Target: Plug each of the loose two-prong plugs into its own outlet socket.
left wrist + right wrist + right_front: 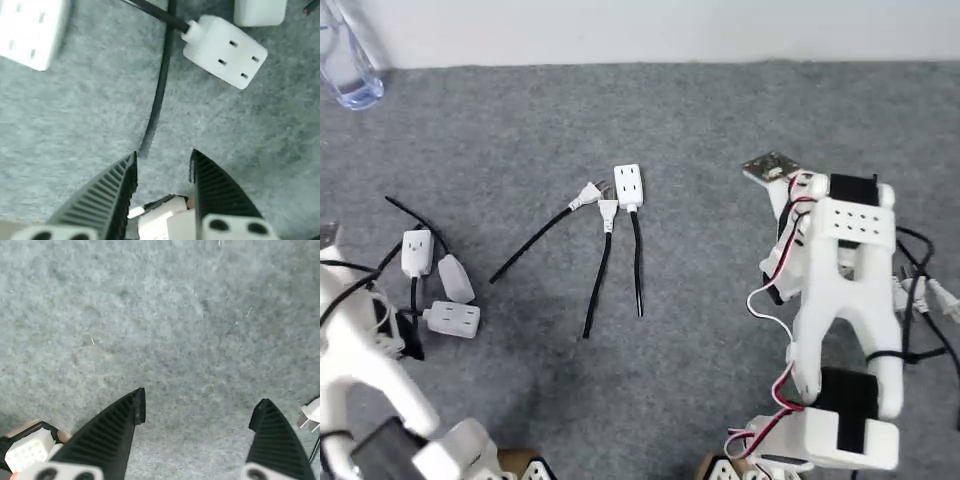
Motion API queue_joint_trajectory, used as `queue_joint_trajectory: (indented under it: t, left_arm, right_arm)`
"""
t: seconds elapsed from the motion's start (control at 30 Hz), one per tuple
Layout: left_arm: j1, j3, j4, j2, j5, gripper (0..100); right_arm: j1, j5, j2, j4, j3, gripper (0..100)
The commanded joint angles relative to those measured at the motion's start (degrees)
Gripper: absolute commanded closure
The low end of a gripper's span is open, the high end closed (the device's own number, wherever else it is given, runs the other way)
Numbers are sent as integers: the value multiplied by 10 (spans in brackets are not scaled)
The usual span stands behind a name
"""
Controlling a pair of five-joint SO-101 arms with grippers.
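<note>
Table (720,130), far left corner: a clear cup (345,65) stands, and what it holds I cannot tell. Nearer, a cluster of white sockets (452,318) lies among black cords, slots open where they face up. The left arm (360,370) bends low beside them; the left end effector (164,156) is slightly parted, gripping nothing, above a cord (159,95). At the centre, two loose plugs (608,212) lie just beside another socket (628,185). The right arm (845,280) stands folded at the right, the right end effector (202,397) spread wide over grey table.
</note>
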Motion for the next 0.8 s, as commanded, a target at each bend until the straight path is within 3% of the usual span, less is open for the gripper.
queue_joint_trajectory:
  t: [0.0,0.17,0.33,0.43,0.57,0.77]
  left_arm:
    - [-48,-33,18,-80,-39,836]
    - [-112,-137,16,-142,-67,836]
    - [-77,-231,-8,-157,-64,835]
    - [-15,-259,-38,-157,-62,835]
    - [117,-260,-72,-156,-56,835]
    - [282,-260,-190,-75,112,835]
  right_arm:
    - [-3,-4,-28,-21,9,680]
    - [-5,-8,-28,-45,29,680]
    - [-6,-44,-28,-96,66,680]
    - [-18,-67,-28,-120,94,680]
    - [-62,-133,-31,-172,149,680]
    - [-101,-223,-32,-291,236,681]
